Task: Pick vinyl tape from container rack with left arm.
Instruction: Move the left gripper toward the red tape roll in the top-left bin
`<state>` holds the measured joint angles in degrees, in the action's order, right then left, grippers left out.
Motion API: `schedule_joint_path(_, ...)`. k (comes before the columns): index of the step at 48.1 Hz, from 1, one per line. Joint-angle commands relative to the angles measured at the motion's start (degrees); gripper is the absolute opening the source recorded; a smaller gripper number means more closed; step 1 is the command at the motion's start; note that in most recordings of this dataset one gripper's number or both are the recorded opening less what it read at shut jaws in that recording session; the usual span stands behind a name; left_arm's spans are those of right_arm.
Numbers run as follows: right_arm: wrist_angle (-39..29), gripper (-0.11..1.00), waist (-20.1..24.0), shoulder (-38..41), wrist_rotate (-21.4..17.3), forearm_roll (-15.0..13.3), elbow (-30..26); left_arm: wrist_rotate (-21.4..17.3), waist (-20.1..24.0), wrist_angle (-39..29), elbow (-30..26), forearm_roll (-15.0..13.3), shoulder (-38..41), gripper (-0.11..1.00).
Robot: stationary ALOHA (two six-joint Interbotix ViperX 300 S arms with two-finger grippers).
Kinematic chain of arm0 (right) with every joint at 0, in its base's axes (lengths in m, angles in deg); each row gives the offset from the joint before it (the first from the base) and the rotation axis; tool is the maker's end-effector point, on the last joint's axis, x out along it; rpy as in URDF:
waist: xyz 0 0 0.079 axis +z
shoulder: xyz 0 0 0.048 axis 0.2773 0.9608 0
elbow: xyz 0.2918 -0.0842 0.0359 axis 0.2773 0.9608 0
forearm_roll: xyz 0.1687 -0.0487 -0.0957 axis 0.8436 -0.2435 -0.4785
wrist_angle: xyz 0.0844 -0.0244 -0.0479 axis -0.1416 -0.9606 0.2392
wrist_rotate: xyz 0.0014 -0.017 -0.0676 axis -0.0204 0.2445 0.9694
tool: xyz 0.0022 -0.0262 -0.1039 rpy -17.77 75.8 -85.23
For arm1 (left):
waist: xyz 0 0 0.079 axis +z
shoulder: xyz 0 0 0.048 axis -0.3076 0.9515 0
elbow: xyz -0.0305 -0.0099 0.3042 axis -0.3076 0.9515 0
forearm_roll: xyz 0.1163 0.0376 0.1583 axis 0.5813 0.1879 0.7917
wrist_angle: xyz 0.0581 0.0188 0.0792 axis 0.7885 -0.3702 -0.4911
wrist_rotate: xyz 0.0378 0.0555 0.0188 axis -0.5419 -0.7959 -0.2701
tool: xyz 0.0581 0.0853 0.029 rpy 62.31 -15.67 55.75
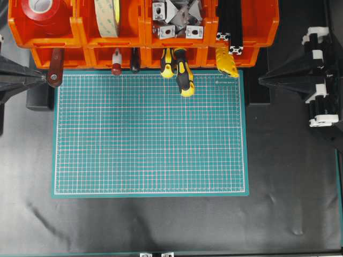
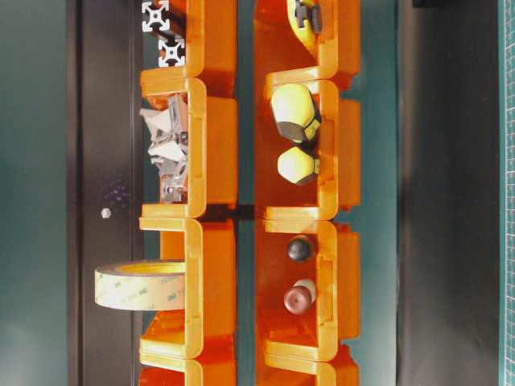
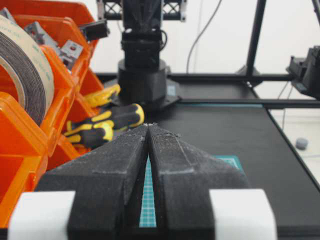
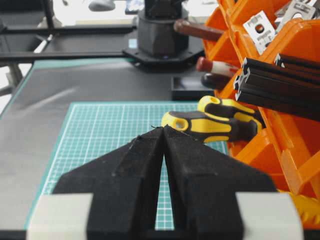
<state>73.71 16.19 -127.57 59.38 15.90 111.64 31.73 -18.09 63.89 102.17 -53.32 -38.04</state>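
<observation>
Green gridded mat on black tabletop; bright white backdrop.

The left gripper consisted of two matt black, wedge-shaped fingers with a grainy surface, each carrying a white rectangular pad near its base. The right gripper had the same black tapered fingers and white pads, and from overhead the right arm appeared as a black pointed frame fitted with white clips. Each arm stood on a round black base with dark cables behind.
</observation>
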Motion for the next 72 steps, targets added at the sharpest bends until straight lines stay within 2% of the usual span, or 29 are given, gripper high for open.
schedule_joint_path(1,1.14,0.02,0.53,0.7,-0.97,0.35,-2.2,4.39,-0.18,-4.57,-3.52,2.46,0.62,0.05)
schedule_joint_path(3,2.02,0.02,0.7,0.7,-1.14,1.14,-2.29,7.29,0.09,-9.32,-5.54,2.64,0.62,0.06)
schedule_joint_path(8,3.87,0.01,0.7,0.88,-2.9,1.67,-2.2,10.72,0.0,-20.21,-11.07,3.25,0.62,-0.01)
schedule_joint_path(16,3.87,0.01,0.7,1.23,-6.59,1.67,-2.2,10.2,0.09,-36.47,-23.47,3.34,1.41,-0.01)
schedule_joint_path(24,3.87,0.01,0.7,1.32,-7.29,1.67,-2.37,9.32,0.35,-51.86,-36.47,3.87,5.8,-0.01)
schedule_joint_path(32,3.87,0.01,0.7,1.41,-7.29,1.67,-2.37,5.27,0.88,-66.45,-48.25,4.22,12.3,-0.01)
schedule_joint_path(42,2.37,0.01,0.7,1.49,-7.29,1.67,-2.37,-0.53,3.87,-80.33,-58.27,4.83,19.6,-0.01)
schedule_joint_path(46,1.85,0.01,0.7,1.41,-7.29,1.67,-2.37,-2.11,5.71,-84.9,-60.82,4.92,21.8,-0.01)
schedule_joint_path(56,1.76,0.01,0.7,1.41,-7.29,1.67,-2.02,-6.5,6.33,-97.21,-65.04,5.01,27.25,0.0)
schedule_joint_path(61,1.41,0.01,0.53,1.41,-7.29,1.67,-1.67,-7.91,8.26,-100.81,-66.45,5.54,29.0,0.0)
schedule_joint_path(64,1.32,0.01,0.53,1.41,-7.29,1.67,-1.67,-8.26,9.05,-101.95,-67.32,5.54,30.06,0.05)
schedule_joint_path(67,1.23,0.01,0.53,1.41,-7.29,1.67,-1.67,-8.35,9.84,-102.83,-67.94,5.54,30.85,0.15)
schedule_joint_path(72,1.14,0.01,0.53,1.41,-7.29,1.67,-1.49,-8.53,10.2,-103.71,-68.38,5.54,32.08,0.43)
